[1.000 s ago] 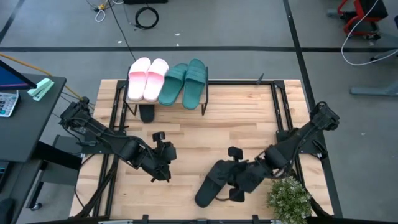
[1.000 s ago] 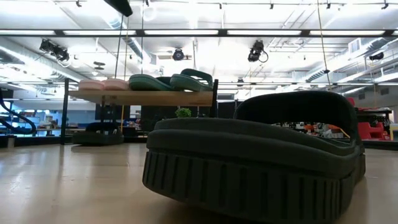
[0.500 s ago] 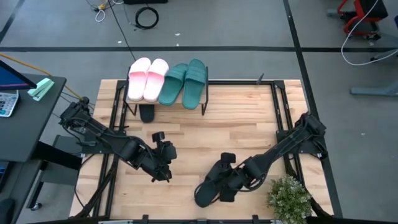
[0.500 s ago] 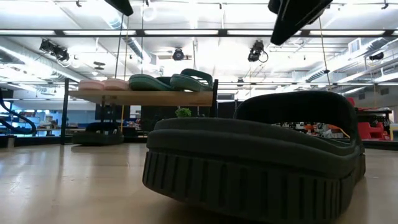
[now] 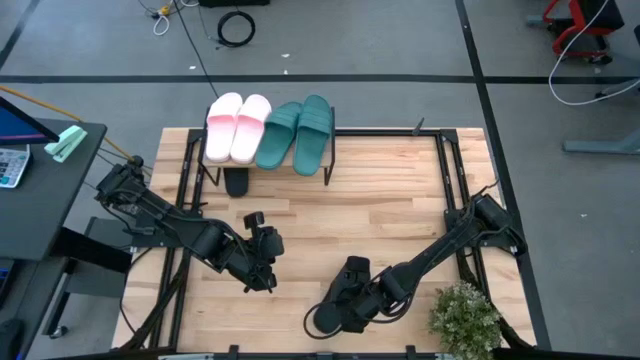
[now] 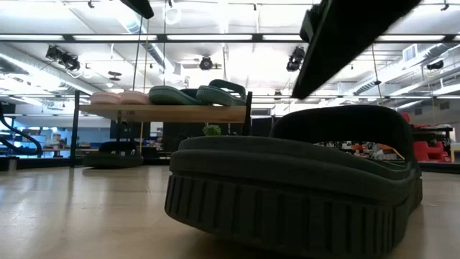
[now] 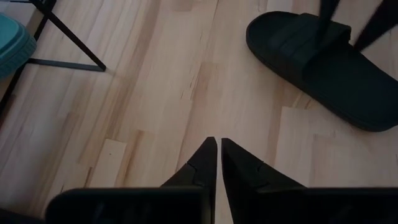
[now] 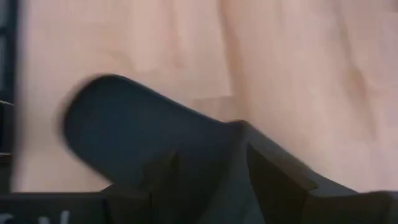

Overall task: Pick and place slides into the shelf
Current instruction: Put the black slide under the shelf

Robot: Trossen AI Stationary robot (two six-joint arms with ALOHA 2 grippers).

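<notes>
Right jaws (image 5: pixel 345 300) lower over black slide (image 5: pixel 335 310)

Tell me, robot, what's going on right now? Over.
Right gripper open over black slide on table. Left gripper shut, idle. Pink and teal pairs on shelf. Nothing blocking.

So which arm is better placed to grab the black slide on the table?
The right: its gripper is directly over the black slide, fingers open around the strap. The left gripper is shut and off to the side.

**Right pincer closing in on the black slide**

Reaching further along the surface toward its near edge, right pincer (image 5: pixel 345 300) now over the black slide (image 5: pixel 335 305), fingers (image 8: pixel 273 177) straddling its strap. Looming larger overhead in the low view.
</notes>
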